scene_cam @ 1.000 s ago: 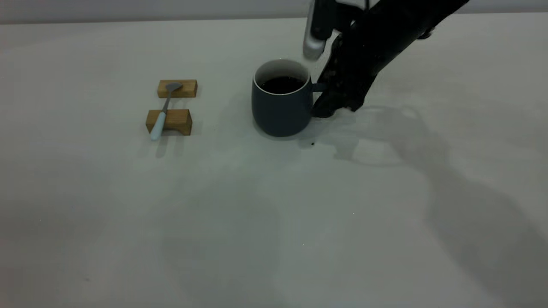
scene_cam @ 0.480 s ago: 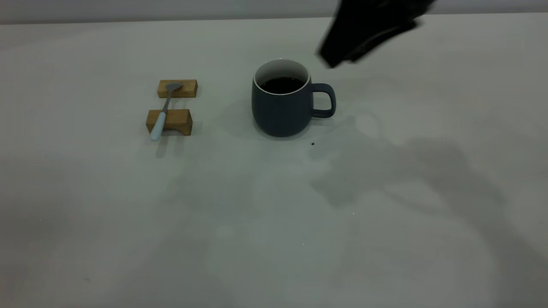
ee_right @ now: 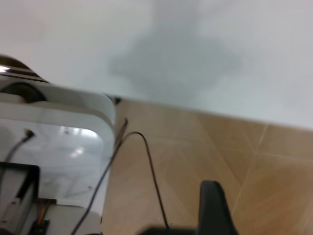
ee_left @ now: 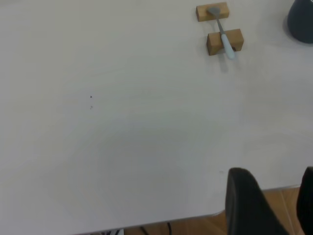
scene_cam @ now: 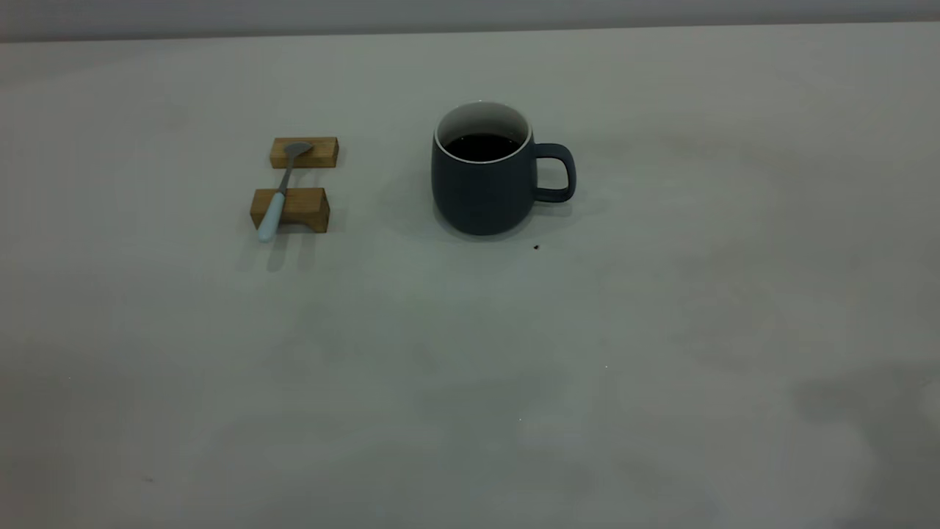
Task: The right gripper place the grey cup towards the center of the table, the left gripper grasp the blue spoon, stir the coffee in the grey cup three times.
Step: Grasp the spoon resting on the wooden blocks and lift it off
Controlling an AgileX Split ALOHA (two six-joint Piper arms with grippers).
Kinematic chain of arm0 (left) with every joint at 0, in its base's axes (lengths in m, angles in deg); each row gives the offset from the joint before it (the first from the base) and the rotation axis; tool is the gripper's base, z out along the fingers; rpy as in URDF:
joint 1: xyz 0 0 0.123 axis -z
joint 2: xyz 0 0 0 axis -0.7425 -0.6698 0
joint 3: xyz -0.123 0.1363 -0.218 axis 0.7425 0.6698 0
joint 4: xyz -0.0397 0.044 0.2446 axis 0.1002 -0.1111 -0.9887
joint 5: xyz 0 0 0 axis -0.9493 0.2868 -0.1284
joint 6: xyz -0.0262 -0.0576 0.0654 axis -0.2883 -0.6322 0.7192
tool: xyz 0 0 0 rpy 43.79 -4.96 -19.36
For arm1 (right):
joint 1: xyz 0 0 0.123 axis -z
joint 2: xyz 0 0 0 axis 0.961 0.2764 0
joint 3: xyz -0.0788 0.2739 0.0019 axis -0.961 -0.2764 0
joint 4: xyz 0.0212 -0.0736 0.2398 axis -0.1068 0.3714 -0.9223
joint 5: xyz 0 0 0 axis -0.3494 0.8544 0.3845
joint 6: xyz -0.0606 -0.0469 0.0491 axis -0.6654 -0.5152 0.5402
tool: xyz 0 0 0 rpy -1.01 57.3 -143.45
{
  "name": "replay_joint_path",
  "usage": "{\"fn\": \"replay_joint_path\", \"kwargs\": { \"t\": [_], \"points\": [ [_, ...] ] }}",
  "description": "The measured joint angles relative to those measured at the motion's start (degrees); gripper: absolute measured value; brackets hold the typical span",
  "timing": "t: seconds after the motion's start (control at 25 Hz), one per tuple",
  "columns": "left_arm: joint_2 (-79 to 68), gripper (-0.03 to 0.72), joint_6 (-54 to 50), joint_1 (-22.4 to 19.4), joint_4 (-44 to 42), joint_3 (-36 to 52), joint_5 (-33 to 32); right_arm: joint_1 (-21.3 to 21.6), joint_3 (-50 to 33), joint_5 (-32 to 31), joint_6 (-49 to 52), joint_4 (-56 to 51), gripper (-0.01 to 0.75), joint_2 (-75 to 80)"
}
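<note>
So the right gripper (ee_right: 215,205) has pulled away, grip state unclear, leaving the dark slate-grey mug (scene_cam: 485,173) standing mid-table; next, the pale-blue-handled metal spoon (scene_cam: 281,189).

Left gripper (ee_left: 274,196) hangs open; right gripper (ee_right: 212,205) (one finger showing) hangs too.

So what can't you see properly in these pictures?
- How deep the coffee goes: in the exterior view the cup wall hides all but its surface.
- Most of the cup in the left wrist view: the picture's edge cuts it off.
- The left gripper: only parts of two fingers show at the left wrist view's edge.
- The right gripper: only one dark finger shows in the right wrist view, so open or shut is unclear.
- Under the spoon: two wooden blocks cover it.
</note>
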State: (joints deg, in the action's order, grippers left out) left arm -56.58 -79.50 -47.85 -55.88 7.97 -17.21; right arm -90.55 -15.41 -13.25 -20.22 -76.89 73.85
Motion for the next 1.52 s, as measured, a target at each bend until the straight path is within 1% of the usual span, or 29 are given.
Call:
{"fn": "replay_joint_path", "kwargs": {
  "t": [0.12, 0.2, 0.4, 0.52, 0.76, 1.0, 1.52],
  "points": [
    [0.0, 0.330, 0.0, 0.0, 0.0, 0.0, 0.0, 0.3, -6.0, -0.6, 0.9, 0.2, 0.535, -8.2],
    [0.0, 0.330, 0.0, 0.0, 0.0, 0.0, 0.0, 1.7, -9.4, -0.6, 1.0, 0.2, 0.535, -13.1],
    [0.0, 0.330, 0.0, 0.0, 0.0, 0.0, 0.0, 7.5, -11.8, 1.8, 1.2, -1.0, 0.535, -24.1],
    [0.0, 0.330, 0.0, 0.0, 0.0, 0.0, 0.0, 9.6, -12.3, 1.9, 1.2, -1.3, 0.535, -31.4],
    [0.0, 0.330, 0.0, 0.0, 0.0, 0.0, 0.0, 9.9, -12.5, 1.2, 1.2, -1.3, 0.535, -49.9],
    [0.0, 0.330, 0.0, 0.0, 0.0, 0.0, 0.0, 9.9, -12.5, 0.7, 1.2, -1.3, 0.535, -63.5],
    [0.0, 0.330, 0.0, 0.0, 0.0, 0.0, 0.0, 10.1, -12.5, 0.2, 1.3, -1.3, 0.535, -65.3]
  ]
}}
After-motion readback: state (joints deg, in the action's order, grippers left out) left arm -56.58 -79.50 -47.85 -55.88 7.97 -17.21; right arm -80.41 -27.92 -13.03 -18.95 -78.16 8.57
